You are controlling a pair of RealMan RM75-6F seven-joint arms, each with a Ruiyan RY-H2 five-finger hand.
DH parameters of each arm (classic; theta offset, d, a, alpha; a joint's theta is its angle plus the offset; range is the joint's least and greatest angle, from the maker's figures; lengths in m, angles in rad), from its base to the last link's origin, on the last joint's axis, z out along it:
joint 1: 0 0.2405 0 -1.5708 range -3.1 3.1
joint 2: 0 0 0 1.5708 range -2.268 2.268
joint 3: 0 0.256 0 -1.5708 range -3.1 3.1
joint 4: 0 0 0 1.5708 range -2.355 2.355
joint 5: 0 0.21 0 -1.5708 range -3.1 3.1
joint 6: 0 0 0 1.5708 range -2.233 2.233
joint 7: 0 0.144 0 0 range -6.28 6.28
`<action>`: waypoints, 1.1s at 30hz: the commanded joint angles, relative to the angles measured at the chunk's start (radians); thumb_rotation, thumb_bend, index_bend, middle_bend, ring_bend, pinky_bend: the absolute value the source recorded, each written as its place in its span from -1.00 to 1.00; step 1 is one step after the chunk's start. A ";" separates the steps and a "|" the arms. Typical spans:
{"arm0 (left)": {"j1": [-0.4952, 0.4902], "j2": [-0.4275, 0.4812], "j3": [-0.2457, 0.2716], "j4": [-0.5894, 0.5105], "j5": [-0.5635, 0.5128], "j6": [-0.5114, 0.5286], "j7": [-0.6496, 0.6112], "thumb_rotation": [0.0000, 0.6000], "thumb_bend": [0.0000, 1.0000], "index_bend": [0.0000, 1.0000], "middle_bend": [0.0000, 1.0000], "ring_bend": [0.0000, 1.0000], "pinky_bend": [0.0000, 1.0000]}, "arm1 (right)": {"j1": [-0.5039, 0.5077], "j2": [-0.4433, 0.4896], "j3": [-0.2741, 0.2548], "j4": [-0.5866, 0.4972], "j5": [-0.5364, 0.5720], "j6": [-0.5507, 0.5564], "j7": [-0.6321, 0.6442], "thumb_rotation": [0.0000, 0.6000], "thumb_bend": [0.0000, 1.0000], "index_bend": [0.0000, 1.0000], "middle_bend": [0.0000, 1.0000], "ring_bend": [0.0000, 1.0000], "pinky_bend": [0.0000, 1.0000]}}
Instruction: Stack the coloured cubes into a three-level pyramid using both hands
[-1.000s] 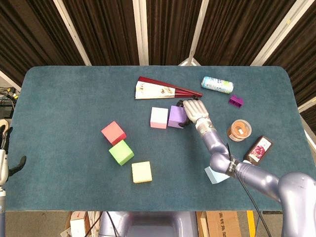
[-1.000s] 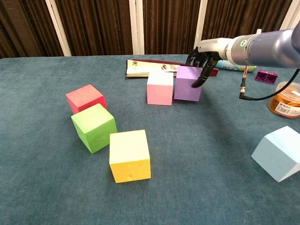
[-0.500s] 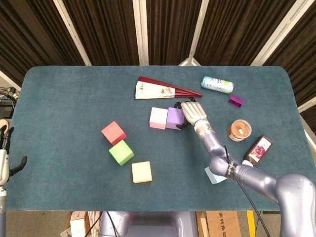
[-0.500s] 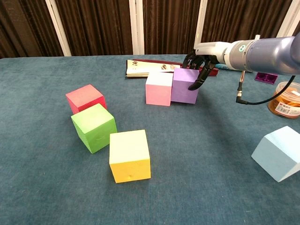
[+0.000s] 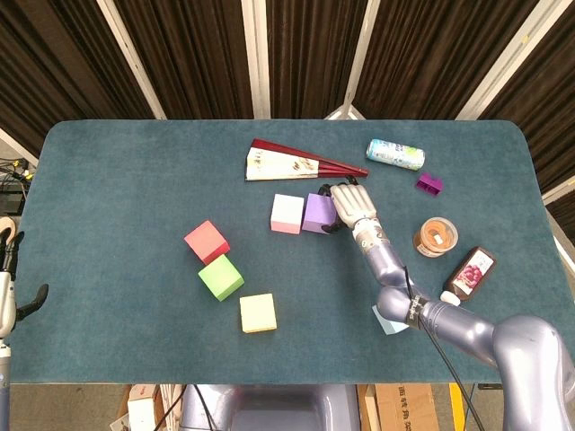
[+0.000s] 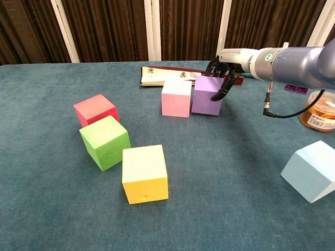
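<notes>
Purple cube (image 6: pixel 207 95) sits at the far centre of the table (image 5: pixel 126 197), flush against the pink cube (image 6: pixel 176 98) on its left. My right hand (image 6: pixel 224 73) is on its right side; the fingers (image 6: pixel 219 91) reach behind the cube's far face and the thumb is on its near face, gripping it between them. The cube lies leftward of the palm. My left hand (image 5: pixel 7 287) hangs at the table's near-left edge, well apart, fingers unclear.
</notes>
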 commanded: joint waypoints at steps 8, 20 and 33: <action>0.001 0.001 -0.001 -0.001 -0.004 0.000 0.000 1.00 -0.29 -0.90 -1.00 -1.00 -1.00 | 0.013 0.000 -0.011 -0.025 0.059 0.034 -0.057 1.00 -0.46 -0.04 -0.22 -0.49 -1.00; 0.000 0.000 0.000 -0.002 -0.005 -0.003 0.002 1.00 -0.29 -0.90 -1.00 -1.00 -1.00 | 0.007 0.020 -0.020 -0.070 0.076 0.054 -0.072 1.00 -0.46 -0.05 -0.22 -0.49 -1.00; 0.000 -0.001 0.002 -0.004 -0.003 -0.002 0.005 1.00 -0.29 -0.90 -1.00 -1.00 -1.00 | 0.015 0.004 -0.024 -0.062 0.084 0.056 -0.080 1.00 -0.46 -0.05 -0.22 -0.49 -1.00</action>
